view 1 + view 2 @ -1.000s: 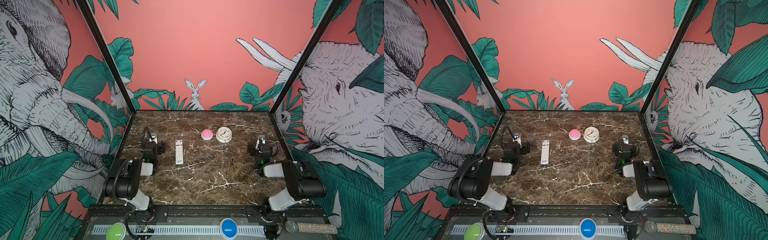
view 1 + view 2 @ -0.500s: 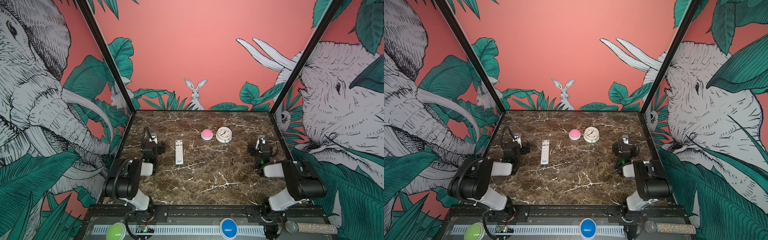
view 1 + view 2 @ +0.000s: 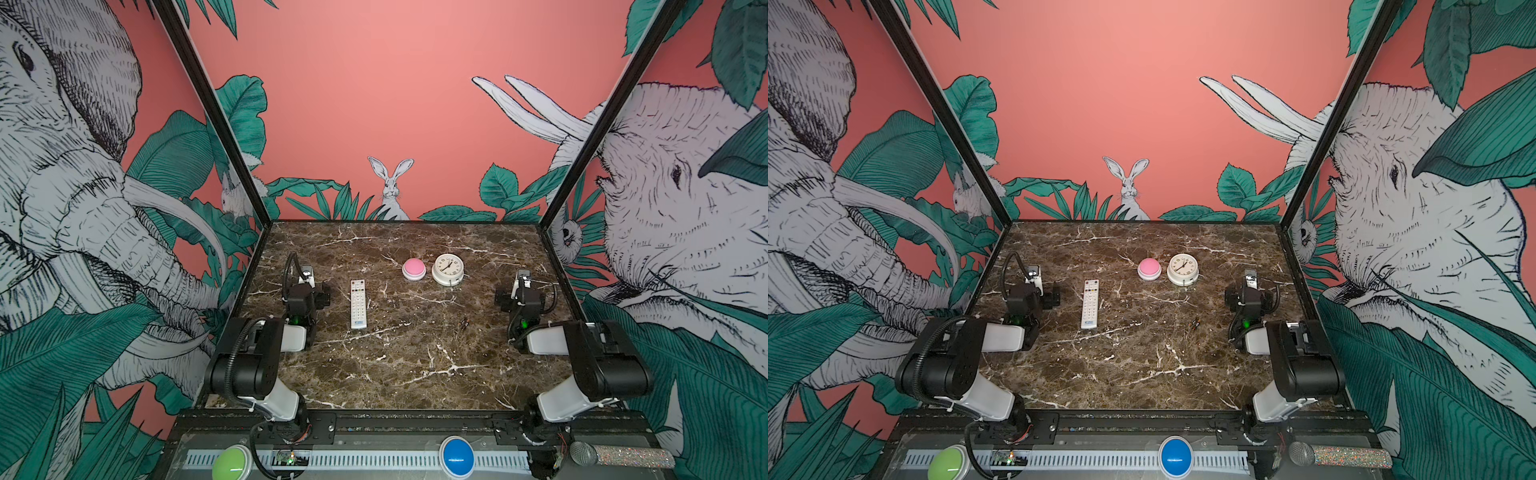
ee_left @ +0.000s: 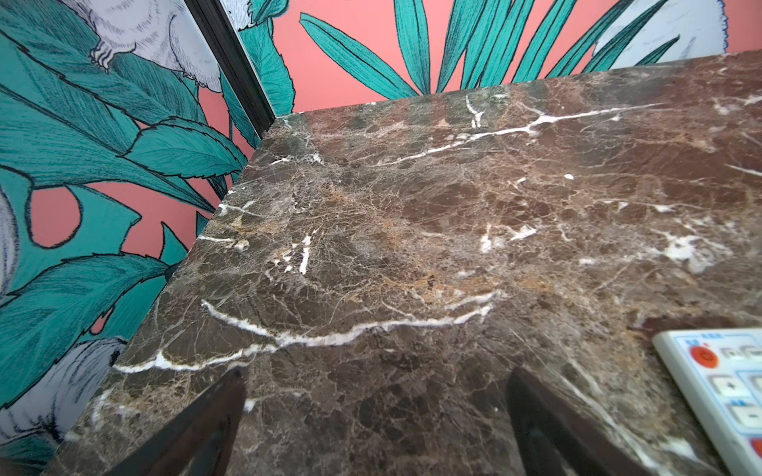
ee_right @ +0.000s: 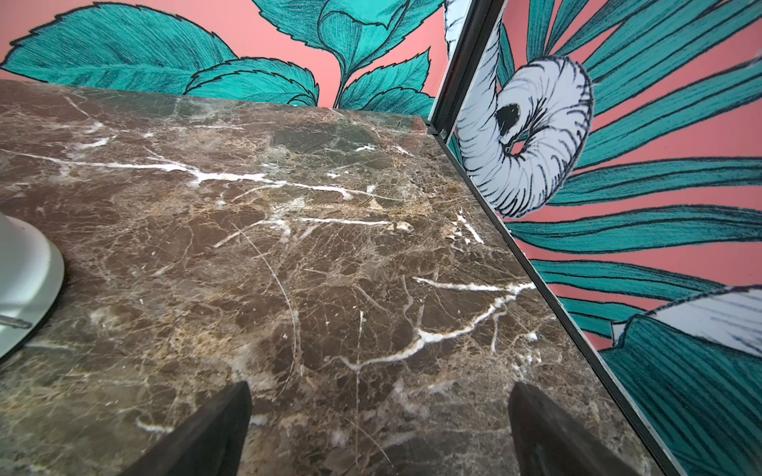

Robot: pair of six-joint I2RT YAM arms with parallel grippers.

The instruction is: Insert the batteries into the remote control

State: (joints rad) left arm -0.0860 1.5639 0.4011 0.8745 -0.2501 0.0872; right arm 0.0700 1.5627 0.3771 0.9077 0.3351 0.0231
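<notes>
On the table (image 3: 415, 374), the remote control (image 3: 358, 303) lies buttons-up, batteries (image 3: 464, 323) apart; both jaws spread wide.

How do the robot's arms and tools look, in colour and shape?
The left arm and right arm have black joints and white links. A black ribbed cable runs along the left one. The left tool and right tool show dark tapered fingers.

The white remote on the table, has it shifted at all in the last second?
No. The remote control lies just as before, same gap to the pink button.
</notes>
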